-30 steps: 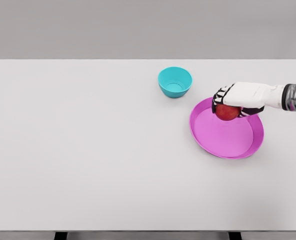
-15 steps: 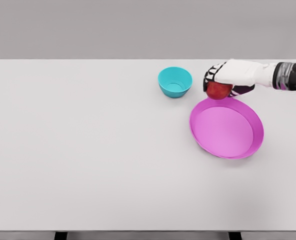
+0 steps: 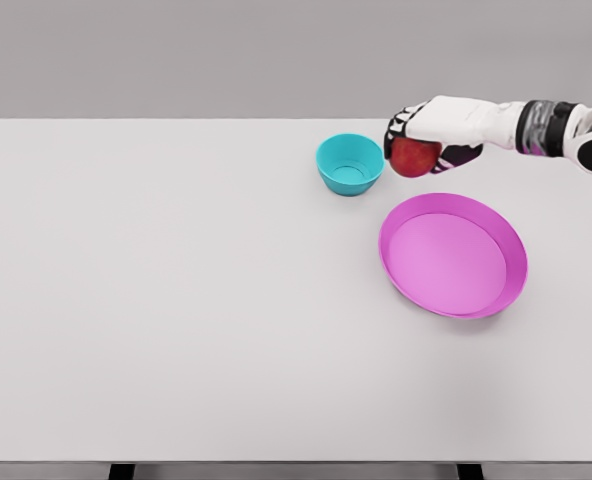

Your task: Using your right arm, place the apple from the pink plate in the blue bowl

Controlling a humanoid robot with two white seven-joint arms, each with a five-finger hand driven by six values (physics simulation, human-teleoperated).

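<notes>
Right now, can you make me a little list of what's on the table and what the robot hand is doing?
table: white
apple: red, held in the right hand, lifted, off the plate
right hand: fingers curled around the apple, just right of the bowl
blue bowl: upright, nothing seen inside
pink plate: nothing on it
left hand: not in view

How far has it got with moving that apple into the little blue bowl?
Roughly halfway. Done: the pink plate lies empty, the apple lifted off it. In hand: the right hand grips the apple in its fingers, in the air just right of the blue bowl. Left: carry it over the bowl and let go.
</notes>
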